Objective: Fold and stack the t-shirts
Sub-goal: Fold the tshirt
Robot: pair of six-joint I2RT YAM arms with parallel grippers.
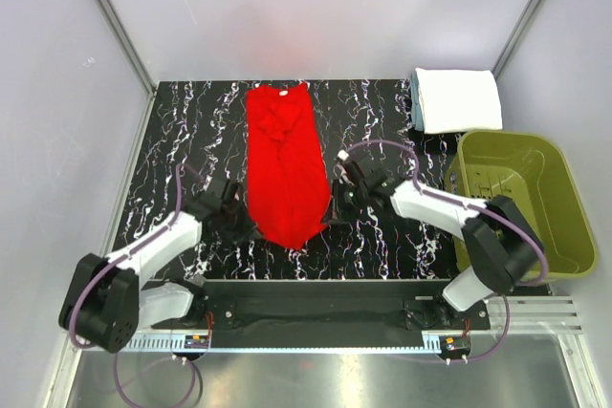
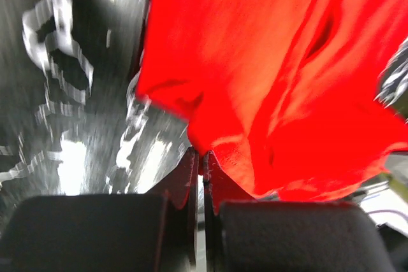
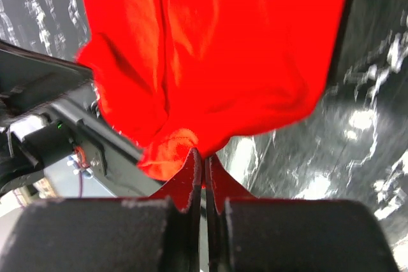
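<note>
The left gripper [image 2: 203,158] and right gripper [image 3: 204,157] clamp the near hem of the bright red cloth t-shirt [image 1: 282,164] — thin bites — so an uneven lift could slip one corner.

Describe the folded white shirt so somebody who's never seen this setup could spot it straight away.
Start at the black marbled table, then go to its far right corner, just beyond the olive-green basket. The folded white t-shirt lies there as a neat rectangle, unlike the red t-shirt stretched out long in the middle.
</note>
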